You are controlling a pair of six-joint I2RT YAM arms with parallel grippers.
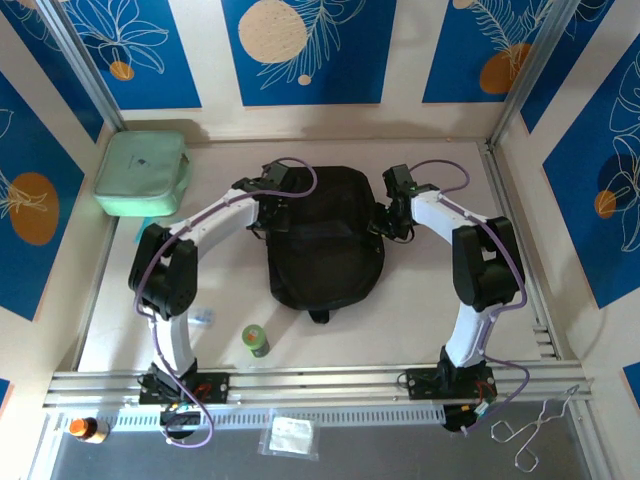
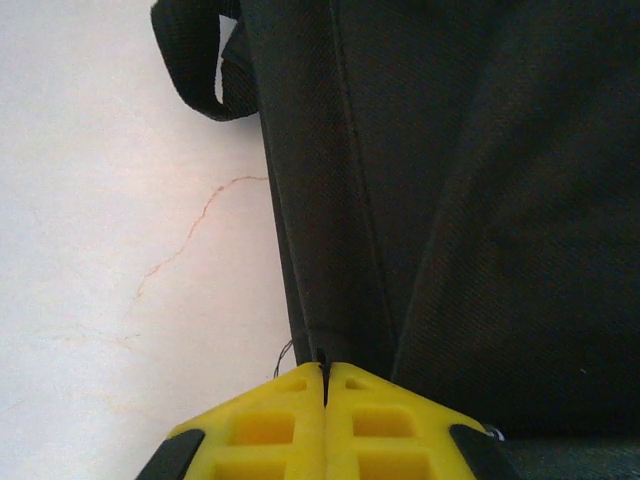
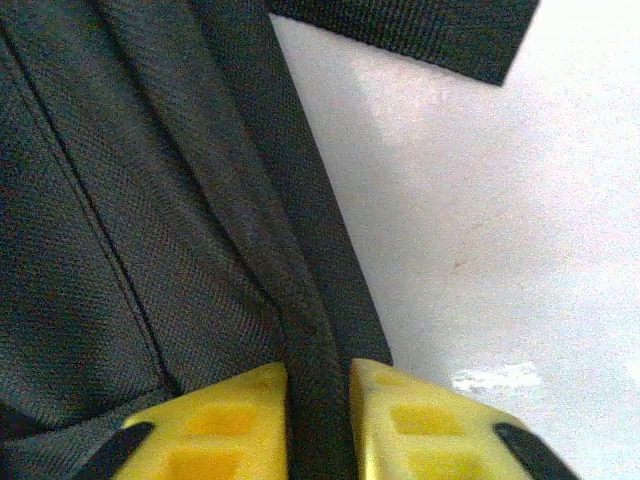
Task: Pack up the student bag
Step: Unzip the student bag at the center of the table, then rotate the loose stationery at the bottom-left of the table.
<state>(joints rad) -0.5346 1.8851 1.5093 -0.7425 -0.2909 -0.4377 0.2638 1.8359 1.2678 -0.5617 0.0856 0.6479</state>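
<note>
Top view: student bag (image 1: 325, 240) flat at table (image 1: 420, 310) centre. left tool (image 1: 268, 215) and right tool (image 1: 392, 222) at opposite edges, probably to hold it steady or spread it for packing.
Left wrist: left tool (image 2: 325, 372) fully closed at bag's edge seam; fabric pinch unclear.
Right wrist: right tool (image 3: 318, 372) narrow, clamping bag's edge fold.

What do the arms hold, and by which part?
Right fingers pinch the large black soft fabric backpack by its side fold. Left fingers shut at its edge; hold unclear.
</note>
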